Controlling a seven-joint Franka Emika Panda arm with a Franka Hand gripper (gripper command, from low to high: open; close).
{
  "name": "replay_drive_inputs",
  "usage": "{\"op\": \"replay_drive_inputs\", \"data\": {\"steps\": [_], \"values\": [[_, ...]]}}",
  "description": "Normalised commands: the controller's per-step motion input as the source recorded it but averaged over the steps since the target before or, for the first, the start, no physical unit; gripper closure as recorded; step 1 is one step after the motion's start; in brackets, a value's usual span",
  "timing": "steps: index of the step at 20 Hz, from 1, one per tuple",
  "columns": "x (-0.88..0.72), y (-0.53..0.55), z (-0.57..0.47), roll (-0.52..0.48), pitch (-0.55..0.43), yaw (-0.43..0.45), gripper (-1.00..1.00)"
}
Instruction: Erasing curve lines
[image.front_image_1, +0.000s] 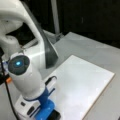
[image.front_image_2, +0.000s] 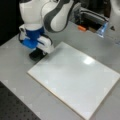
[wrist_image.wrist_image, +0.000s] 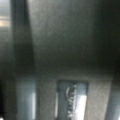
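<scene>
The white board (image.front_image_1: 82, 85) (image.front_image_2: 75, 80) lies flat on the grey table, and no curve lines show on it in either front view. My gripper (image.front_image_1: 47, 106) (image.front_image_2: 36, 46), with a blue mount above its fingers, holds a black eraser block (image.front_image_1: 55, 116) (image.front_image_2: 37, 54). The block is held above the table just off the board's corner, at a front view's left. In the wrist view a dark surface (wrist_image.wrist_image: 67, 37) fills nearly everything, very close to the camera.
The grey table (image.front_image_2: 15, 67) extends around the board. An orange item (image.front_image_2: 81, 28) and a clear blue-tinted object (image.front_image_2: 102, 29) lie at a front view's top right, by dark equipment. The arm's white body (image.front_image_1: 25, 75) stands over the board's near corner.
</scene>
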Motion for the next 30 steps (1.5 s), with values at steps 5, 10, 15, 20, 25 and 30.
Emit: {"op": "replay_drive_inputs", "data": {"steps": [5,10,15,20,25,30], "values": [[0.04,0.01,-0.09,0.124,-0.032,-0.118,1.00],[0.04,-0.02,-0.07,0.082,-0.068,-0.138,1.00],[0.03,-0.05,-0.04,0.043,-0.077,-0.147,1.00],[0.01,-0.06,-0.05,0.019,-0.078,-0.147,1.00],[0.01,0.02,-0.09,0.020,-0.079,-0.150,1.00],[0.02,0.10,-0.09,-0.006,-0.085,-0.158,-1.00]]}}
